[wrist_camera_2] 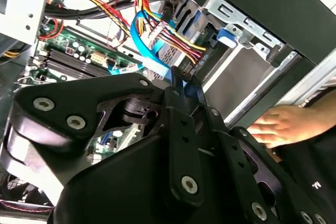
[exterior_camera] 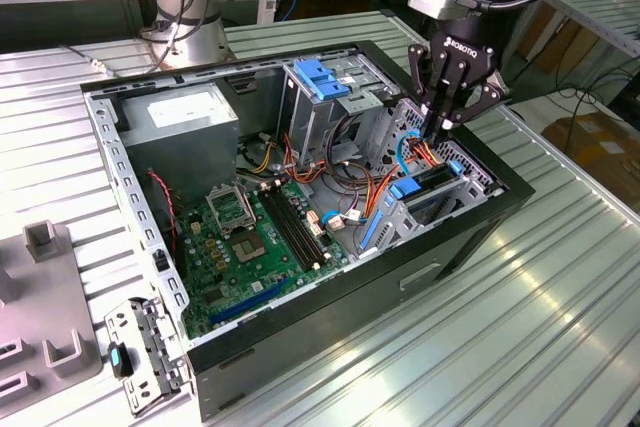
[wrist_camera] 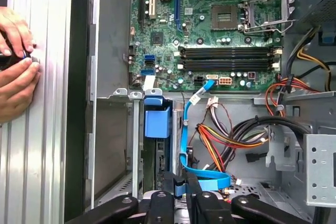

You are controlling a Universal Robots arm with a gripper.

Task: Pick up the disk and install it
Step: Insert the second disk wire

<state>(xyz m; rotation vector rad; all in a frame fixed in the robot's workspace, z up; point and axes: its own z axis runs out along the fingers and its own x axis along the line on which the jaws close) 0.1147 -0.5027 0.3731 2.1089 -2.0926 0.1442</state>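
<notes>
Inside the open computer case [exterior_camera: 300, 307], near the drive bay [exterior_camera: 440, 197]: gripper [exterior_camera: 441, 132] hangs straight above the bay, fingers pinched together on something thin and blue. Disk [exterior_camera: 432, 180] sits edge-up in the bay directly below the fingertips, long axis running along the bay's side rails

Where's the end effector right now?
In the exterior view, the end effector is on the right, lowered into the computer case above the blue-railed drive bay, among coloured cables.
</notes>
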